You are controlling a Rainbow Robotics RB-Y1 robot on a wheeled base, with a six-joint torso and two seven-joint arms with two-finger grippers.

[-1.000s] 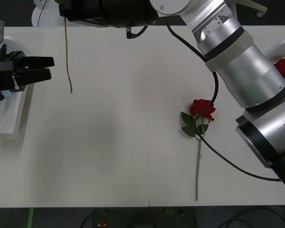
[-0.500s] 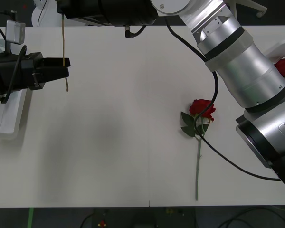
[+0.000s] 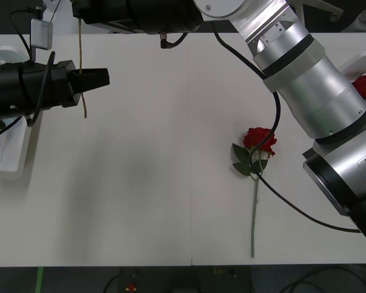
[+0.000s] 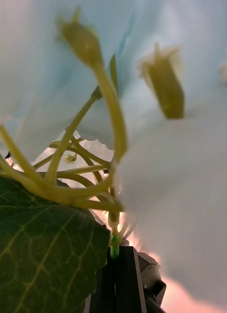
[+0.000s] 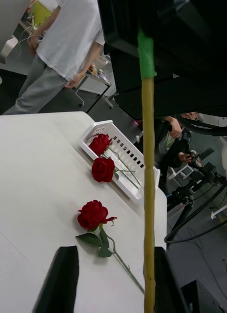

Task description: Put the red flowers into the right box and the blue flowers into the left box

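My right gripper (image 4: 116, 252) is shut on the stem of a blue flower (image 4: 167, 146), whose pale petals and green leaf crowd the right wrist view. Its long tan stem (image 3: 80, 49) hangs down at the table's far left. My left gripper (image 3: 96, 78) is open, its black fingers (image 5: 62, 279) standing either side of that stem (image 5: 148, 195). One red flower (image 3: 259, 140) lies on the table at centre right. Two more red flowers (image 5: 100, 144) lie in the right box (image 3: 363, 61). The left box (image 3: 12, 165) sits under my left arm.
My right arm (image 3: 305, 79) stretches from the lower right across the table to the far left, above the lying rose. A black cable (image 3: 280, 195) loops over that rose's stem. People stand in the room beyond the table.
My left gripper has moved right from over the left box to the hanging stem, which now sits between its fingers. The stem has shifted slightly left.
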